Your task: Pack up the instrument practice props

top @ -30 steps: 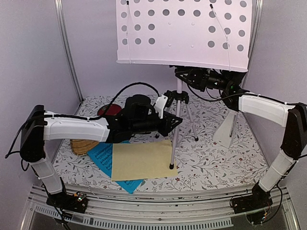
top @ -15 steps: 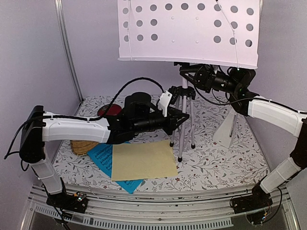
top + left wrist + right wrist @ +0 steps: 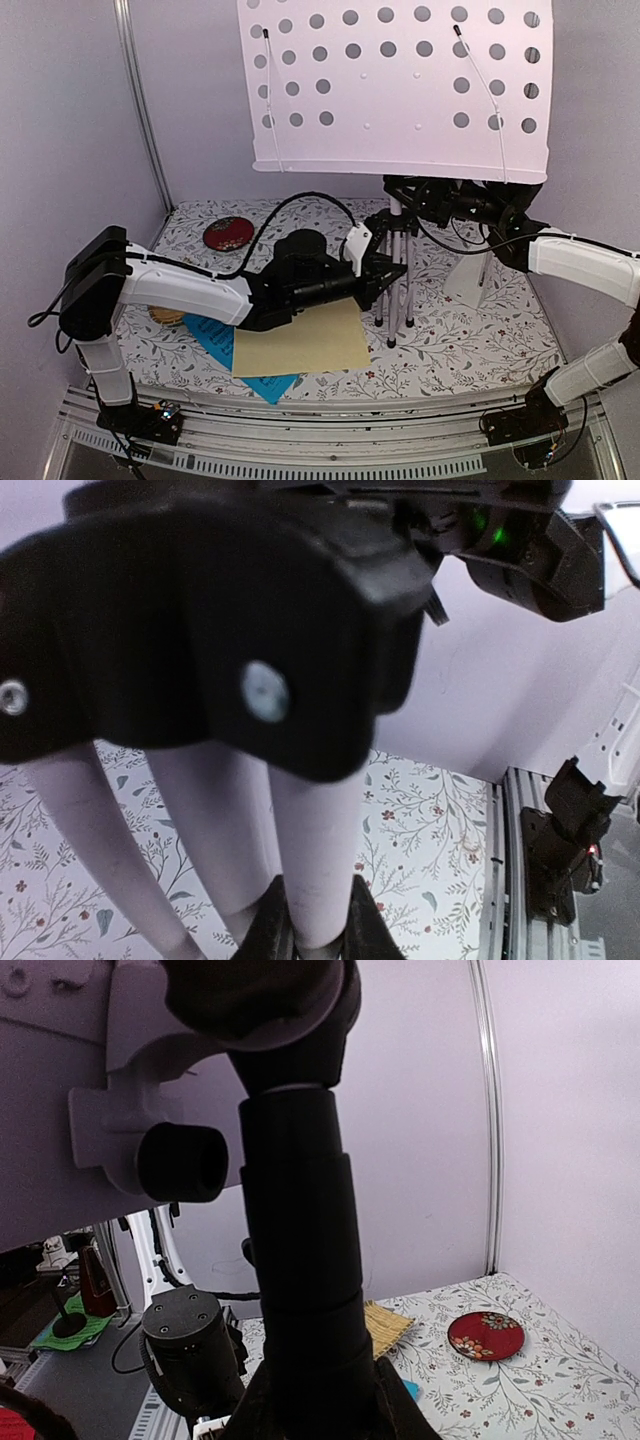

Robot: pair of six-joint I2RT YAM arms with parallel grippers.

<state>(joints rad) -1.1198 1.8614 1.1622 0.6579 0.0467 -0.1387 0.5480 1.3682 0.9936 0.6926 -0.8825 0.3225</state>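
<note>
**A:** Where is the white perforated metal music-stand desk (image 3: 395,90)?

**B:** At the far middle of the table, upright and tall. Both arms have hold of its support.

**A:** Who holds what?

**B:** The left gripper (image 3: 384,277) reaches in from the left, and its jaws are clamped on one of the silver tripod legs (image 3: 397,295). The left wrist view shows the pale tube pinched between the fingertips (image 3: 270,932). The right gripper (image 3: 424,198) comes from the right, closed around the black centre column (image 3: 300,1260) just under the desk.

**A:** Why two grips?

**B:** I judge the high grip steadies the top-heavy desk while the low one gathers the legs. They already stand close together, nearly parallel. Whether their feet touch the flowered tablecloth (image 3: 470,345) I cannot tell.

**A:** And the other props?

**B:** The white pyramid metronome (image 3: 468,278) stands just right of the legs. The pale-yellow paper sheet (image 3: 300,342) lies near and left of them, overlapping the blue paper sheet (image 3: 212,332). None is packed yet.
</note>
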